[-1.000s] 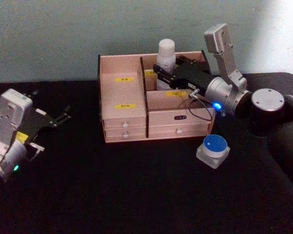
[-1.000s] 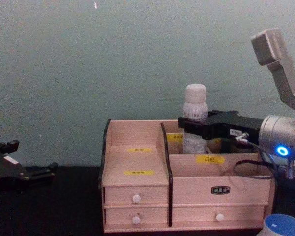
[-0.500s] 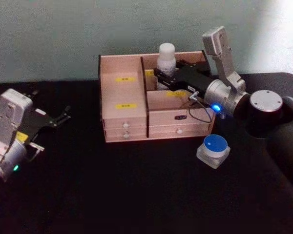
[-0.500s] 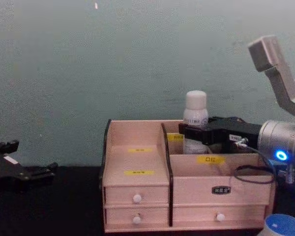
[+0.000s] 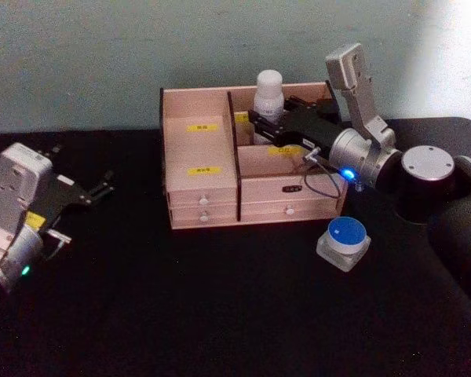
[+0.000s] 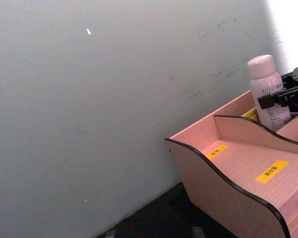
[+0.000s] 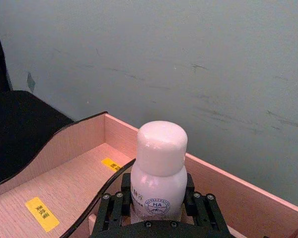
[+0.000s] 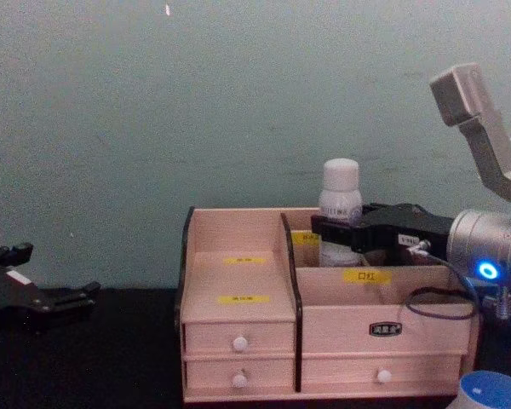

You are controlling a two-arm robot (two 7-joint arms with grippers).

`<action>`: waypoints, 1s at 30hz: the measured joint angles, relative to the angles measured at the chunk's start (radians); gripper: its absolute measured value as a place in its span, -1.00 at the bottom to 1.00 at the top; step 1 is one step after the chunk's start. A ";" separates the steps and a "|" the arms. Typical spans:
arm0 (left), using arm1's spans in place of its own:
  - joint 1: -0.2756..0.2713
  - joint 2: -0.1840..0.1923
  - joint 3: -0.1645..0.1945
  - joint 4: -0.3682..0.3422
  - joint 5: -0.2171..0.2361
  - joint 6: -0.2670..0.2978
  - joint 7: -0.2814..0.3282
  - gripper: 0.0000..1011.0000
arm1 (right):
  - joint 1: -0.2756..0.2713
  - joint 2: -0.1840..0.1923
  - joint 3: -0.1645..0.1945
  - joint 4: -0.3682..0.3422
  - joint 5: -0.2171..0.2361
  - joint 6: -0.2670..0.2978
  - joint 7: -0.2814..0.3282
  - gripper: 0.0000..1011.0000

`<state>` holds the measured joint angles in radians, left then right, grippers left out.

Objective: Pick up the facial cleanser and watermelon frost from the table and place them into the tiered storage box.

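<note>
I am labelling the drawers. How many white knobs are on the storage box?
3, all on the tiered storage box: upper left knob, lower left knob, and right knob. None seems hidden.

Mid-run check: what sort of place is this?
Probably a lab test bench, not a home: black table against a bare greenish wall, one tiered storage box staged, right hand gripping a white bottle inside it, left hand parked.

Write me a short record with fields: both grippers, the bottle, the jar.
right gripper: shut on white round-capped plastic bottle
bottle: upright, inside rear compartment of pale pink wooden tiered storage box
small blue-lidded jar: on black table, before the box's right end
left gripper: open, parked over table's left side
</note>
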<state>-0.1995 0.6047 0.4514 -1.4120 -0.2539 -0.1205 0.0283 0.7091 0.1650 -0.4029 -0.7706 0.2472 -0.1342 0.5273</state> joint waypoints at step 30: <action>0.000 0.000 0.000 0.000 0.000 0.000 0.000 0.98 | -0.001 0.001 0.000 -0.001 0.002 0.000 0.000 0.98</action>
<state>-0.1995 0.6047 0.4514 -1.4120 -0.2539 -0.1206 0.0283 0.7083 0.1658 -0.4031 -0.7711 0.2491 -0.1343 0.5273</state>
